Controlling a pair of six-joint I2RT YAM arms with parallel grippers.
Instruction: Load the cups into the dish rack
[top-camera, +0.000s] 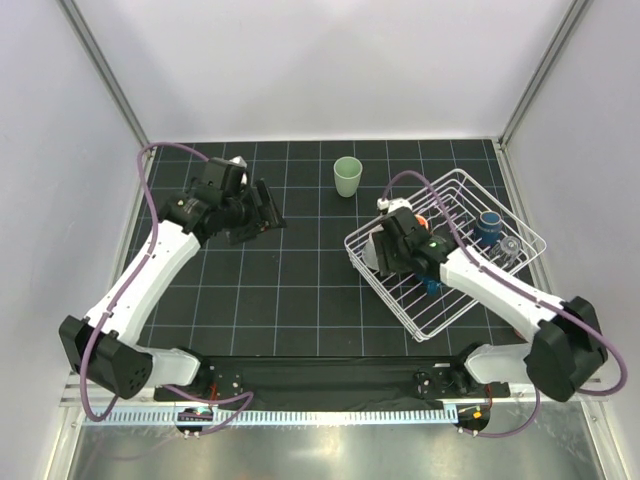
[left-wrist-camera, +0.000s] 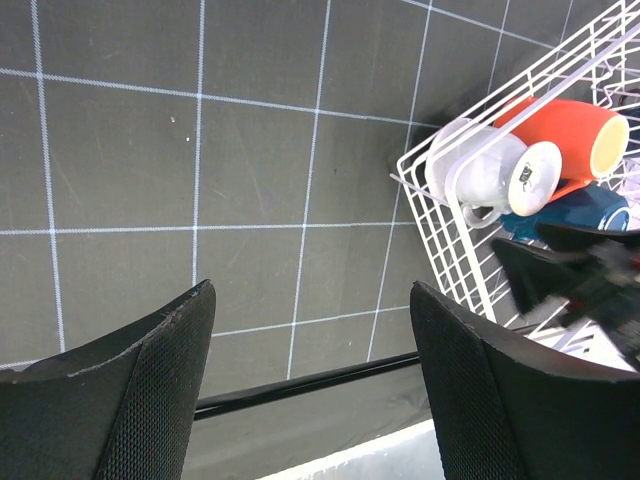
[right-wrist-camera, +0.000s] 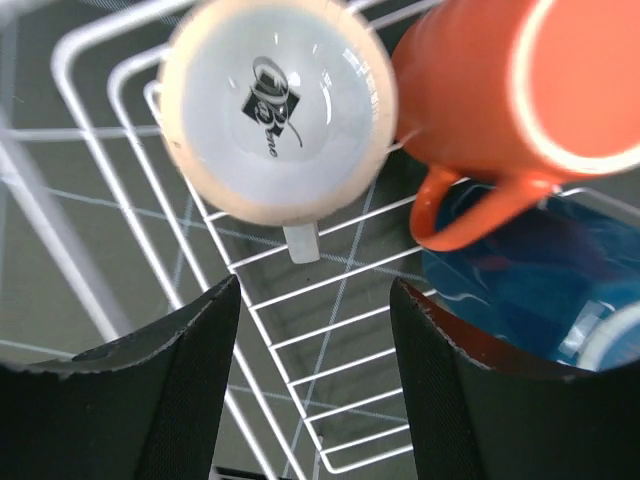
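Two arms reach out from the near edge of the table (top-camera: 300, 300), whose top is black with a white grid. On the right, the dish rack (top-camera: 470, 300) sits at an angle on the table, and the right gripper (right-wrist-camera: 315, 370) hovers over its left end with fingers spread and nothing between them, only rack wires showing in the gap. Just past those fingers a white cup (right-wrist-camera: 280, 110) stands upside down inside the rack, its logo-printed base turned toward the wrist camera. An orange mug (right-wrist-camera: 510, 90) lies right beside it, handle pointing down, and a blue mug (right-wrist-camera: 530, 280) sits beneath that handle. Toward the rack's right end a dark blue cup (top-camera: 488, 225) stands with a clear glass (top-camera: 510, 248) just beside it. Over on the left, the left gripper (left-wrist-camera: 312, 390) hangs above bare table, well apart from the rack, its fingers wide and empty. Farthest back, a pale green tumbler (top-camera: 347, 177) stands upright on the table outside the rack, between the two grippers and touching neither.
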